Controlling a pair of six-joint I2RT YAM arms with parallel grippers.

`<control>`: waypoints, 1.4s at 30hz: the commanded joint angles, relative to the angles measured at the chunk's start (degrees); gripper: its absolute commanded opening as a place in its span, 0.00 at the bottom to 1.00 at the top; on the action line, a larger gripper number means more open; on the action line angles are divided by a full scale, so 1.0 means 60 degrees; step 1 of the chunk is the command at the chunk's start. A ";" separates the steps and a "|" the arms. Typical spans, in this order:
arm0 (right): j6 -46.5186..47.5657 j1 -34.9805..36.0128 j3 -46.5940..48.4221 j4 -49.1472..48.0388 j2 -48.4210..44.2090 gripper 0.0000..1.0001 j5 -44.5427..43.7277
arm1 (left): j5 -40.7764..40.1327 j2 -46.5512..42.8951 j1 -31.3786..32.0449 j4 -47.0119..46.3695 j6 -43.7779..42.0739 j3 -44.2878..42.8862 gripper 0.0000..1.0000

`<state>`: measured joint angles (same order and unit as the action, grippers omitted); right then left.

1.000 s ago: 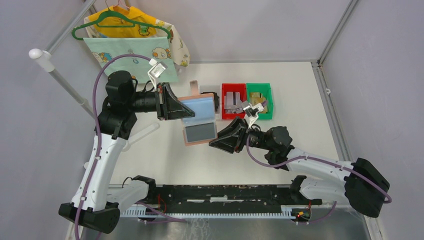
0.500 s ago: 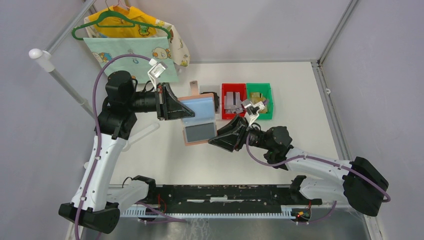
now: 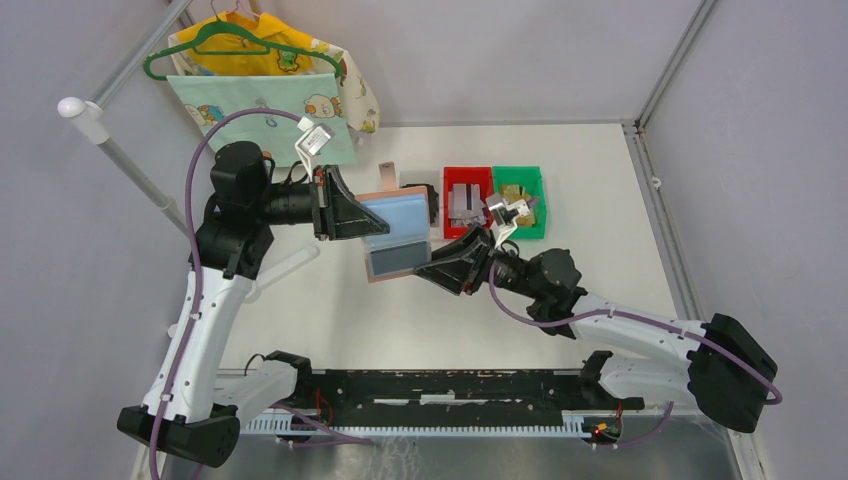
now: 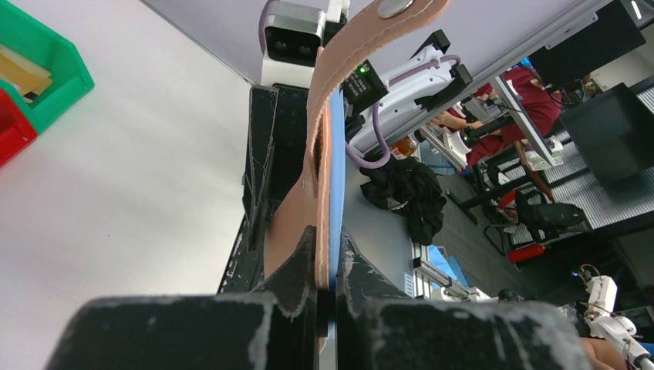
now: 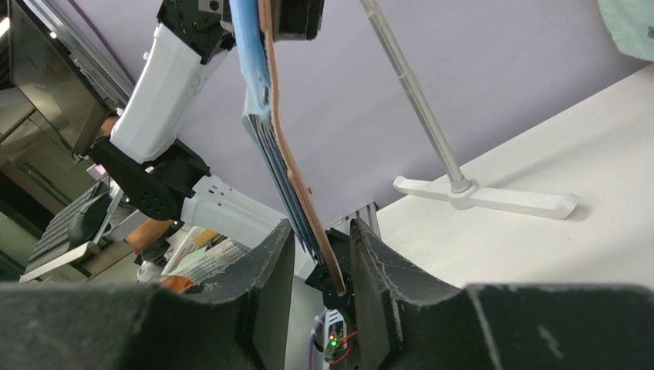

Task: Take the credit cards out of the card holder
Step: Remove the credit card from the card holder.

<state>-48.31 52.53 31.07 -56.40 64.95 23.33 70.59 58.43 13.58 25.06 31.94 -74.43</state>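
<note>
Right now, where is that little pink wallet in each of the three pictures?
Top external: the card holder is held open above mid-table, between the two arms.
Left wrist: the card holder is edge-on at centre, pinched in the left gripper.
Right wrist: the card holder is edge-on, running from top centre down into the right gripper.
Shared landmark: the white table.

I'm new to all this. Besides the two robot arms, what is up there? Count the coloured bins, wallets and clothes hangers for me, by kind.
Red bin: 1
Green bin: 1
Pinkish wallet: 1
Green hanger: 1
Total: 4
</note>
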 commanded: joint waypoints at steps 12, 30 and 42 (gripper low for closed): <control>-0.0532 0.0082 0.1046 -0.1676 0.0221 0.06 0.0034 | 0.0202 -0.0205 -0.0023 -0.0196 0.0044 -0.0250 0.02; -0.1464 0.0315 0.1792 -0.0430 0.0340 0.00 -0.0285 | -0.0105 -0.0620 -0.0023 0.4283 -0.6414 -0.0150 0.68; -0.1140 0.0532 0.1461 -0.1503 0.0333 0.29 0.0267 | 0.0332 -0.0153 -0.0023 0.3255 -0.4341 -0.0264 0.08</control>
<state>-55.07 54.98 39.83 -54.46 68.38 22.00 70.24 56.29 13.37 50.68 -0.84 -75.13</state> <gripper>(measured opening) 0.203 0.165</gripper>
